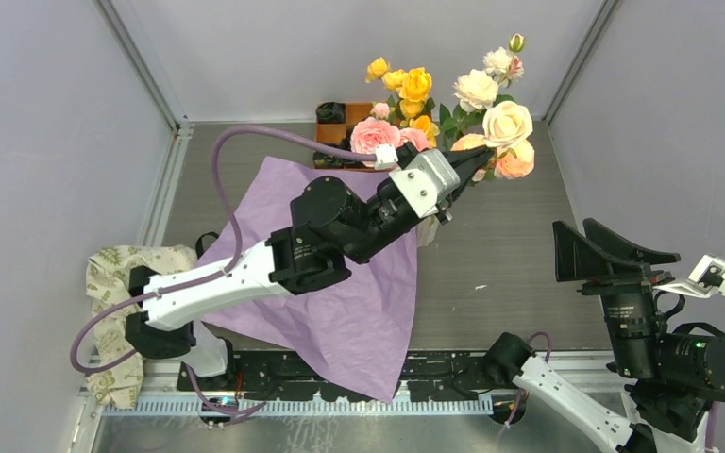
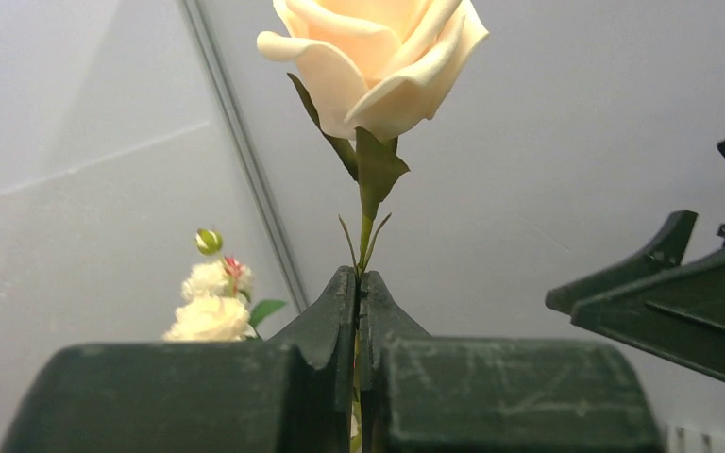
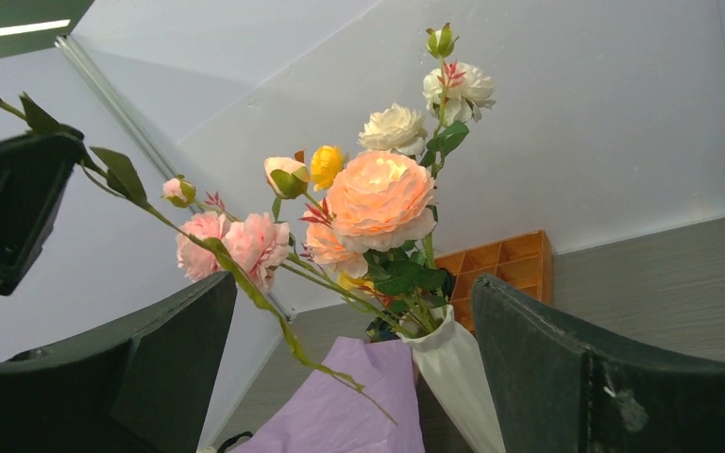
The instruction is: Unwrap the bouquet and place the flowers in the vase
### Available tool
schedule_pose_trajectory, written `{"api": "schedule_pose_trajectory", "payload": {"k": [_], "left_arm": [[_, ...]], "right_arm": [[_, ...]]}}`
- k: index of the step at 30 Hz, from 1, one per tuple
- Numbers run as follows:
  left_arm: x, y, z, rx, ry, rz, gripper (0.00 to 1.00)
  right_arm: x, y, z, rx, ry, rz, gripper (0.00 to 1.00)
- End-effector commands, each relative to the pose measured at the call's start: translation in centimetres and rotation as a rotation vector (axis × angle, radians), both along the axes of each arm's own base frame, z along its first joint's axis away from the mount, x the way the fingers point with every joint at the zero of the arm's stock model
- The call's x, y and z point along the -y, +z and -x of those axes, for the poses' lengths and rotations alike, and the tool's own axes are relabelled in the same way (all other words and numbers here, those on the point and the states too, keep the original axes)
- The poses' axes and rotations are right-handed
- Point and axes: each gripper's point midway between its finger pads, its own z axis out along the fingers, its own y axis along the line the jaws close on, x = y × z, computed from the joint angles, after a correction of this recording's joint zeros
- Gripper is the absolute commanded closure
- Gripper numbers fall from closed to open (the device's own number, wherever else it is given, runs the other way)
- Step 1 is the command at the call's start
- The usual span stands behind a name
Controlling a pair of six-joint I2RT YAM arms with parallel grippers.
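Note:
My left gripper is shut on the thin green stem of a cream-peach rose, whose head stands just above the fingertips. In the right wrist view that stem slants down and ends free above the paper. The white vase stands by the purple paper and holds the other flowers with pink, peach, yellow and cream heads. From above, the left gripper covers most of the vase. The bouquet's purple wrapping paper lies spread flat on the table. At the right, away from the flowers, my right gripper is open and empty.
An orange compartment tray sits at the back behind the flowers. A beige leaf-print cloth lies at the left edge by the left arm's base. Grey walls close in the table on three sides.

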Motion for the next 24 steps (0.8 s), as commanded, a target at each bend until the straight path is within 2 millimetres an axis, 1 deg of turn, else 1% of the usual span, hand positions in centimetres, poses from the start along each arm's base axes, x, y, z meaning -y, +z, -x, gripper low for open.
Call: {"api": "schedule_pose_trajectory", "payload": {"k": [1,7,14,18,20,24], "left_arm": [[-2.1,5.7,-0.3,0.130,0.046,0.146,0.99],[-2.9,6.7,-2.7,0.149,0.050,0.188,0.99],[-3.2,8.1,-3.7,0.198,0.063,0.184,0.99],[-3.3,8.8,-4.9,0.200,0.043,0.202,0.99],[-3.1,8.8,-5.9,0.195,0.039,0.205,0.99],[-2.4,8.5,-6.8,0.215,0.052,0.194,0.98]], "right_arm": [[0.4,0.7,0.0,0.016,-0.023,0.008,0.01],[-0.4,0.9,-0.2,0.027,0.003,0.016,0.01],[-1.2,1.2,-0.5,0.033,0.018,0.025,0.01],[-1.4,1.4,-0.5,0.040,0.028,0.023,0.01],[-1.5,1.4,-0.5,0.042,0.029,0.024,0.00],[-1.8,1.5,-0.7,0.043,0.036,0.032,0.01]]}}
